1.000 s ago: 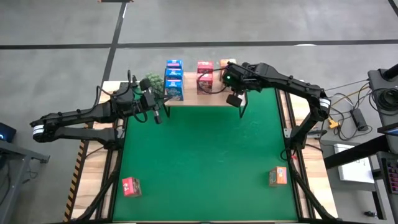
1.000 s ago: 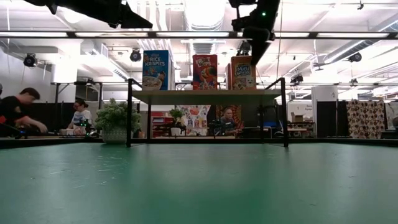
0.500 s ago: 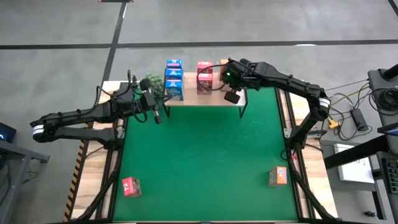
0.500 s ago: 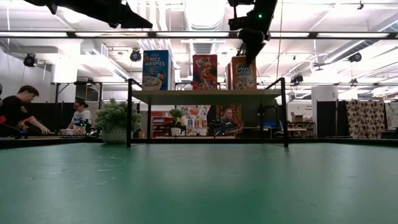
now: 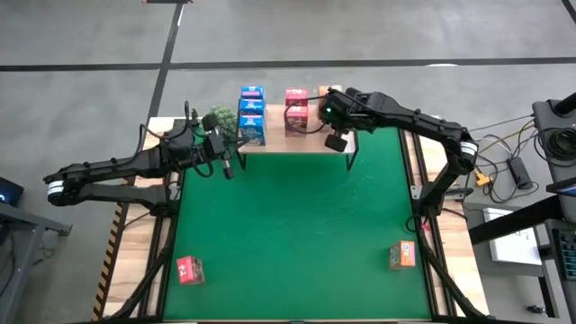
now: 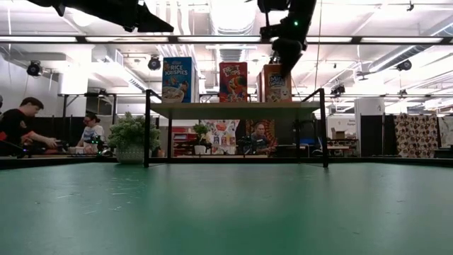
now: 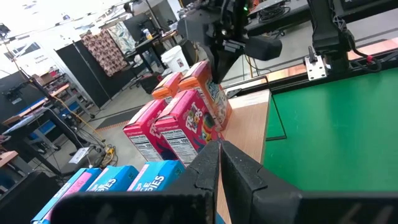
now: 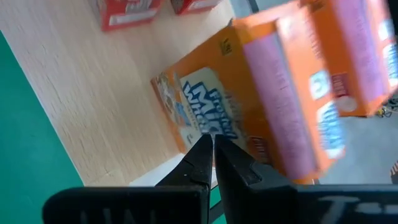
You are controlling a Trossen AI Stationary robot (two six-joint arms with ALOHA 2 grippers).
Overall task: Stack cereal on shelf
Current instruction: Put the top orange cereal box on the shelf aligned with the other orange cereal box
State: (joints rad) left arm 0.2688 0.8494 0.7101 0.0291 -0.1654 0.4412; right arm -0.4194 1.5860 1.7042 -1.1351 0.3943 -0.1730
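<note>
Cereal boxes standing in rows on the shelf (image 5: 292, 142) at the far edge of the green surface (image 5: 297, 234): blue Rice Krispies boxes (image 5: 251, 115) toward the left end, pink-red Froot Loops boxes (image 5: 296, 110) in the middle, orange Mini-Wheats boxes (image 7: 208, 93) toward the right end. Leaning slightly off upright, the front orange Mini-Wheats box (image 6: 276, 83), seen from the low view. Hovering right at that orange box, over the shelf's right end, the right gripper (image 5: 334, 142), fingers pressed together and pinching nothing, tips pointing at the box's printed face in the right wrist view (image 8: 209, 147); touching it or just short of it, impossible to tell. Waiting above the shelf's left end beside the green leafy plant (image 5: 219, 121), the left gripper (image 5: 227, 167), fingers likewise pressed together and empty, looking along the row of boxes in the left wrist view (image 7: 219, 155). Lying apart on the surface near its front edge, two more boxes: a pink-red box (image 5: 190, 269) by the front left corner and an orange box (image 5: 401, 256) by the front right corner. Sitting in the room beyond the surface, in the low view, a person in dark clothing (image 6: 20, 126) at a bench.
</note>
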